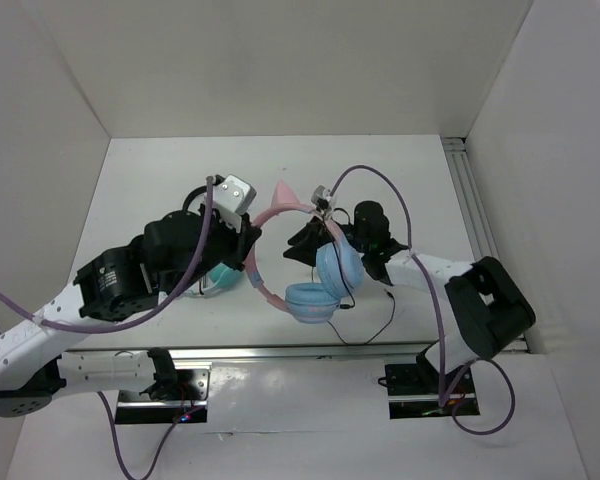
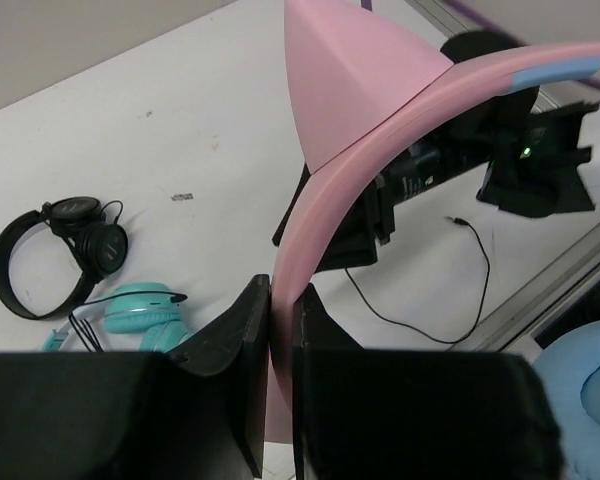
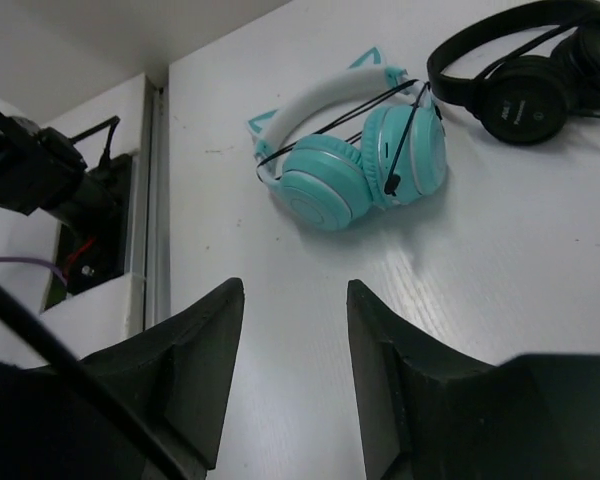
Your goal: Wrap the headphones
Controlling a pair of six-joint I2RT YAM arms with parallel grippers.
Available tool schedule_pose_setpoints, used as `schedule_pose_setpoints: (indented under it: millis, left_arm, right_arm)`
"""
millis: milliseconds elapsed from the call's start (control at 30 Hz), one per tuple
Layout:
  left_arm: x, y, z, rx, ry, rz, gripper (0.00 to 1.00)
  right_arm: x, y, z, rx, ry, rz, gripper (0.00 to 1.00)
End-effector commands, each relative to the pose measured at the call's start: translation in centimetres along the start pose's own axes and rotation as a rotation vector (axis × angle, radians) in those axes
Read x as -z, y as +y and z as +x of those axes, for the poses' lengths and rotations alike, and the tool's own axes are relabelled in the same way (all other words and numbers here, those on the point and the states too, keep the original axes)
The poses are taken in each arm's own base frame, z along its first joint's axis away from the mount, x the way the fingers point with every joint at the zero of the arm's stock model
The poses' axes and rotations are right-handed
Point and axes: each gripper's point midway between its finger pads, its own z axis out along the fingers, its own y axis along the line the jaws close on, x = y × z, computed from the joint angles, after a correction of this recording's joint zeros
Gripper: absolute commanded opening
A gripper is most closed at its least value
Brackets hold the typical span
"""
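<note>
The headphones (image 1: 335,268) have a pink cat-ear headband (image 2: 330,180) and light blue ear cups (image 1: 310,302), and are held up over the table's middle. My left gripper (image 2: 280,300) is shut on the pink headband, seen from above at the band's left side (image 1: 248,248). Their thin black cable (image 1: 375,325) trails loose on the table toward the front edge (image 2: 450,290). My right gripper (image 3: 295,300) is open with nothing between its fingers, and sits just right of the headband's top (image 1: 305,240).
A teal-cupped pair with a whitish headband (image 3: 350,170) lies on the table, partly under my left arm (image 1: 223,275). A smaller all-black pair (image 3: 530,70) lies beyond it (image 2: 60,240). A metal rail (image 1: 475,215) runs along the table's right edge.
</note>
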Motion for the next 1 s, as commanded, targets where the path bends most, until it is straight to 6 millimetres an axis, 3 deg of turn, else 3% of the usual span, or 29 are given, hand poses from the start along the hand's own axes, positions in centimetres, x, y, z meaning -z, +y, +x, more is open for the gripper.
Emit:
schedule_pose_setpoints:
  millis: [0,100,167,200,233,267,333,500,633,767,867,900,933,967]
  left_arm:
    - [1.2,0.7,-5.0,0.174,-0.174,-0.042,0.00]
    - [2.2,2.8,-5.9,0.267,-0.227,-0.147,0.00]
    - [2.8,4.8,-6.2,0.314,-0.261,-0.252,0.00]
    - [3.2,5.4,-6.7,0.360,-0.289,-0.276,0.00]
    - [3.5,6.3,-7.0,0.374,-0.312,-0.328,0.00]
    - [3.6,6.7,-7.0,0.427,-0.330,-0.355,0.00]
    - [3.6,7.4,-7.0,0.450,-0.342,-0.409,0.00]
    - [3.0,8.4,-7.4,0.513,-0.356,-0.541,0.00]
    - [2.1,9.6,-8.7,0.512,-0.374,-0.635,0.00]
    - [-0.2,11.2,-8.7,0.472,-0.355,-0.758,0.00]
    - [-2.2,13.8,-8.4,0.425,-0.317,-0.836,0.00]
    - [-3.8,14.5,-7.6,0.406,-0.282,-0.860,0.00]
    - [-4.1,16.7,-7.1,0.412,-0.270,-0.914,0.00]
    - [-5.1,17.4,-6.6,0.412,-0.244,-0.907,0.00]
  right_arm:
    - [-1.5,0.3,-3.2,0.034,-0.127,-0.093,0.53]
    - [-2.0,-0.6,-1.7,-0.011,-0.129,-0.088,0.51]
    - [-2.1,-1.0,0.5,-0.066,-0.128,-0.092,0.45]
    - [-2.3,-0.7,1.3,-0.083,-0.125,-0.103,0.41]
    - [-2.2,-1.0,3.5,-0.130,-0.101,-0.096,0.34]
    - [-2.1,-0.7,3.2,-0.128,-0.134,-0.111,0.20]
    - [-1.9,-0.4,5.3,-0.172,-0.126,-0.106,0.12]
    - [-2.1,1.1,6.8,-0.201,-0.142,-0.154,0.11]
    - [-2.3,2.4,8.3,-0.214,-0.118,-0.158,0.03]
    - [-1.6,3.1,9.7,-0.238,-0.092,-0.121,0.00]
    - [-0.8,4.2,9.4,-0.228,-0.106,-0.069,0.00]
    - [-0.6,4.3,9.9,-0.215,-0.084,-0.048,0.00]
    - [-0.7,5.4,10.3,-0.204,-0.062,-0.054,0.00]
    - [-0.6,5.9,8.9,-0.168,-0.089,-0.033,0.00]
